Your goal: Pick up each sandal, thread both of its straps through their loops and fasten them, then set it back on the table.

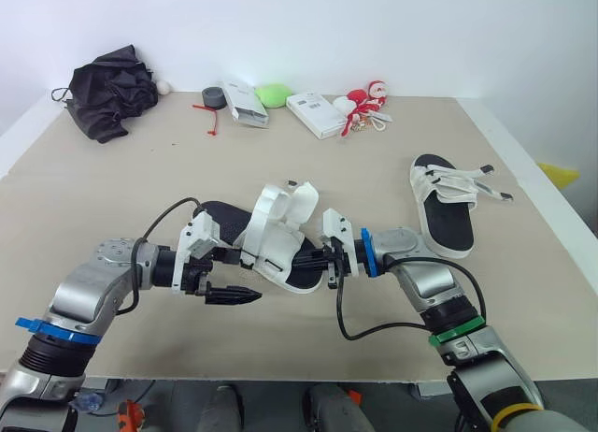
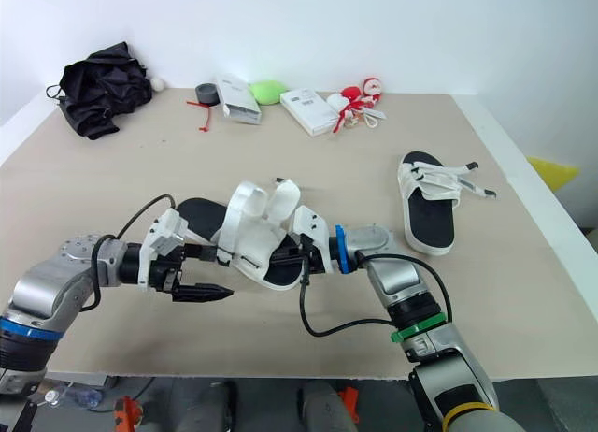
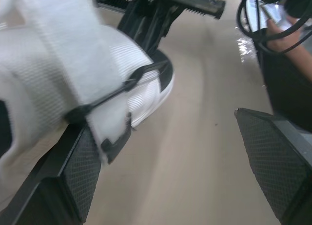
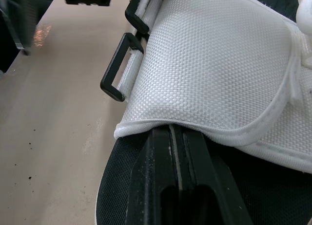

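Observation:
A white-strapped, black-soled sandal (image 1: pixel 276 236) rests on the table's front middle. My right gripper (image 1: pixel 322 261) is shut over its sole, and its fingers (image 4: pixel 178 176) sit under the white mesh upper (image 4: pixel 219 64). Two black loops (image 4: pixel 118 71) stick out from the sandal's side. My left gripper (image 1: pixel 245 277) is open on the sandal's left side. A loose white strap (image 3: pixel 92 84) lies against one of its fingers (image 3: pixel 73 181). The second sandal (image 1: pixel 444 208) lies flat on the table at the right, its straps splayed loose toward the table's edge.
Along the far edge lie a crumpled black cloth (image 1: pixel 107 91), a grey tape roll (image 1: pixel 213 97), two white boxes (image 1: pixel 245 103) (image 1: pixel 316 114), a green object (image 1: pixel 273 95) and red-and-white toys (image 1: pixel 364 103). The table's right edge (image 1: pixel 533 184) runs close to the second sandal.

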